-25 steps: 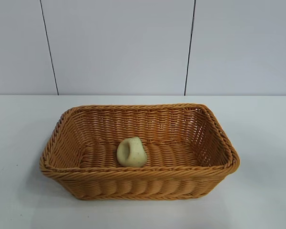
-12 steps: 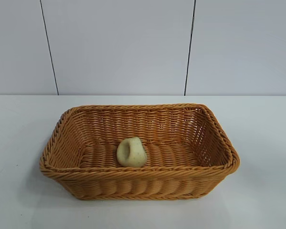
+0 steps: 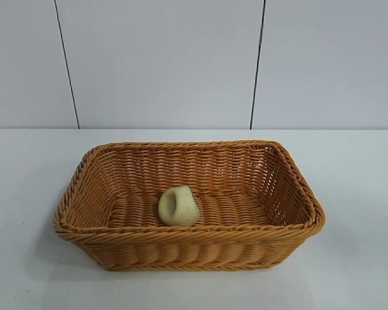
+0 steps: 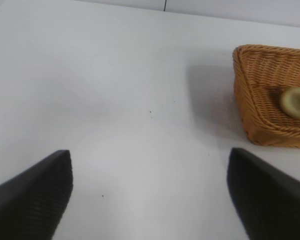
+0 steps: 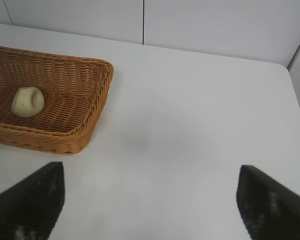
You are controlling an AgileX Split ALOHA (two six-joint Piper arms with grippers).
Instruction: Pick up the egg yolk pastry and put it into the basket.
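Observation:
The pale yellow egg yolk pastry (image 3: 178,206) lies on the floor of the golden-brown wicker basket (image 3: 187,235), near its front wall, dimple facing left. It also shows in the left wrist view (image 4: 296,102) and the right wrist view (image 5: 28,102), inside the basket (image 4: 255,95) (image 5: 97,95). My left gripper (image 4: 150,197) is open and empty over bare table, away from the basket's left end. My right gripper (image 5: 151,200) is open and empty over bare table, away from the basket's right end. Neither arm shows in the exterior view.
The basket stands mid-table on a white tabletop (image 3: 355,194). A white panelled wall (image 3: 161,64) rises behind the table's far edge. White table surface lies on both sides of the basket.

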